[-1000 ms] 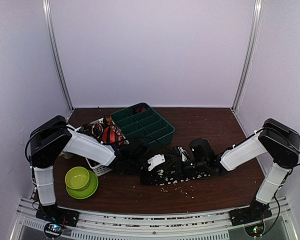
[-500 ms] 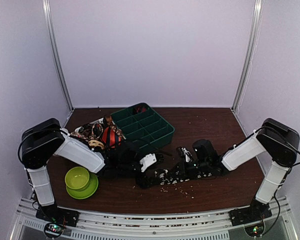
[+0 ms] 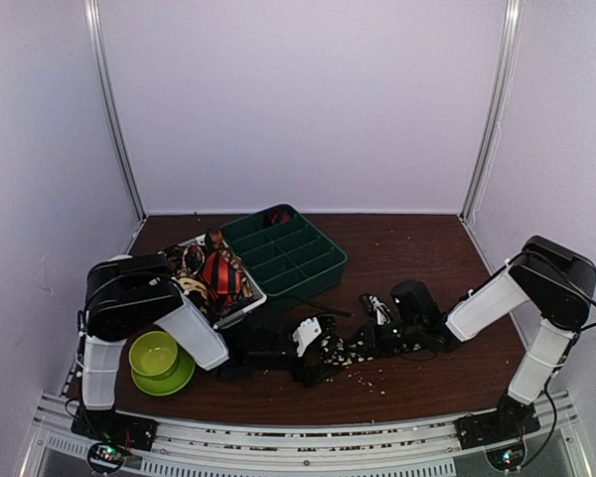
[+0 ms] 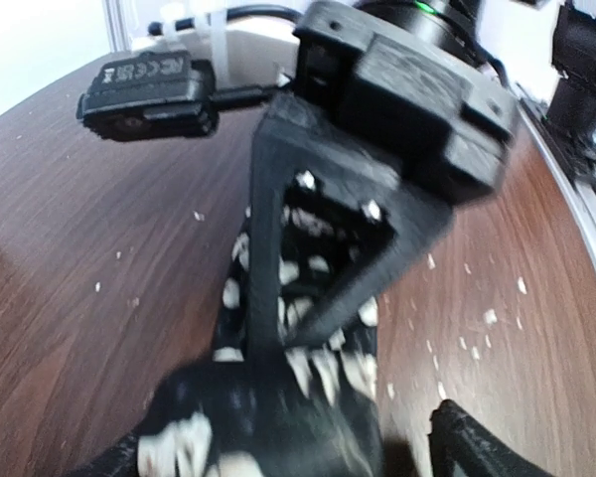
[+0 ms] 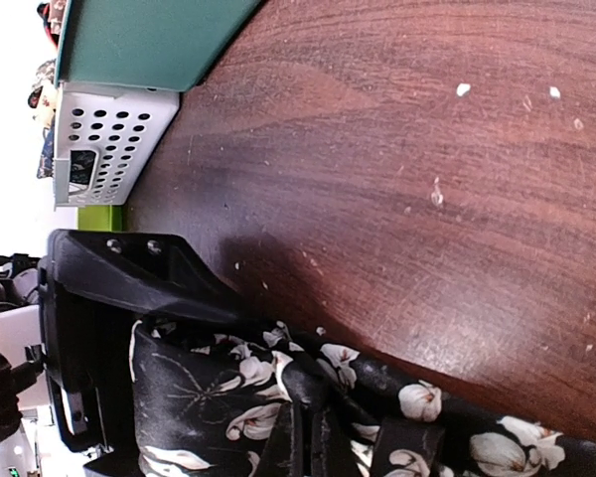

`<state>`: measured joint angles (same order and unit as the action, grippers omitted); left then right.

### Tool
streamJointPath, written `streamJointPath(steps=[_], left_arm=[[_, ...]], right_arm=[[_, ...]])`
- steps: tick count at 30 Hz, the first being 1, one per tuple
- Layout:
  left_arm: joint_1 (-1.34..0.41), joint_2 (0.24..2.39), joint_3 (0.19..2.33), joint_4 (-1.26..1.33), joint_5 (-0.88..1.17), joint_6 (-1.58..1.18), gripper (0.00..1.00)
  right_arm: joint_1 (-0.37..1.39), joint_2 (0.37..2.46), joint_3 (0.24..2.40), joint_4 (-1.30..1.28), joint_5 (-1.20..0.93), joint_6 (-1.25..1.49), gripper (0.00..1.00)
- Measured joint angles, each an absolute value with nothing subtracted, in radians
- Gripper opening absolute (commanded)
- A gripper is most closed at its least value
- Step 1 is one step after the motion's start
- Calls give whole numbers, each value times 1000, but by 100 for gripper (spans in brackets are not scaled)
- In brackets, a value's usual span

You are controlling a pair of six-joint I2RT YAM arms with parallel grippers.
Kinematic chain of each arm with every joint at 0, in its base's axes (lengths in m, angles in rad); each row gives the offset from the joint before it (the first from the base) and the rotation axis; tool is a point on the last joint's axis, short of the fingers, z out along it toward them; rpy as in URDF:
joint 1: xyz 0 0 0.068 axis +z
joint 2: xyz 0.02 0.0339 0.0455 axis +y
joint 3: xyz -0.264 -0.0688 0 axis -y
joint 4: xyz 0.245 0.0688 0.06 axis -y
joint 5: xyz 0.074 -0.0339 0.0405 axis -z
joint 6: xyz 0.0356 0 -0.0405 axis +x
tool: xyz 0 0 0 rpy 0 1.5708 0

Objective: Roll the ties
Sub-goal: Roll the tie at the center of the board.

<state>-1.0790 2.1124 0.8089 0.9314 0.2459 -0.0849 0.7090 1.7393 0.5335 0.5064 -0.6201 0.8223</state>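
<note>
The black tie with cream flowers lies bunched at lower centre, clamped in the right claw, with the left claw open.

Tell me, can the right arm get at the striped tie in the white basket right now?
Probably not. The red-and-black striped tie sits in the white basket behind the left arm, and the right tool is on the black flowered tie.

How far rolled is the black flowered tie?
Partly rolled: the black flowered tie is bunched at the left gripper, the rest lying flat.
</note>
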Motion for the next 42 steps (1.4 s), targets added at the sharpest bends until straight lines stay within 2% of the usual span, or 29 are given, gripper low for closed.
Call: streamJointPath(steps=[3, 7, 8, 10, 16, 20, 23, 25, 31, 34, 36, 39, 42], left_arm=[[-1085, 2159, 844, 981, 228, -128, 69], [-1084, 2169, 848, 995, 212, -150, 42], [-1084, 2169, 849, 992, 211, -143, 38], [-1083, 2166, 851, 967, 214, -120, 32], [-1083, 2089, 879, 760, 220, 25, 27], [-1083, 2063, 930, 608, 225, 103, 29], [-1083, 2057, 966, 525, 233, 130, 31], [-1083, 2056, 981, 493, 239, 137, 32], [-1080, 2054, 1011, 418, 255, 140, 33], [-1077, 2053, 1020, 395, 262, 140, 34], [-1074, 2053, 1023, 382, 268, 140, 34], [-1069, 2053, 1026, 372, 278, 140, 35], [-1066, 2053, 1027, 368, 288, 140, 46]], right_arm=[[709, 1739, 527, 520, -618, 823, 0], [709, 1738, 517, 537, -616, 824, 0], [709, 1736, 516, 536, -615, 825, 1], [709, 1725, 511, 527, -613, 827, 10], [709, 1646, 504, 441, -612, 842, 36], [709, 1565, 504, 410, -617, 859, 46], [722, 1535, 511, 400, -625, 876, 48], [736, 1533, 521, 397, -628, 890, 46], [771, 1581, 566, 382, -633, 904, 28], [766, 1623, 588, 369, -629, 902, 14], [767, 1633, 601, 360, -630, 891, 1], [767, 1633, 612, 348, -630, 882, 0], [767, 1633, 612, 345, -629, 868, 0]])
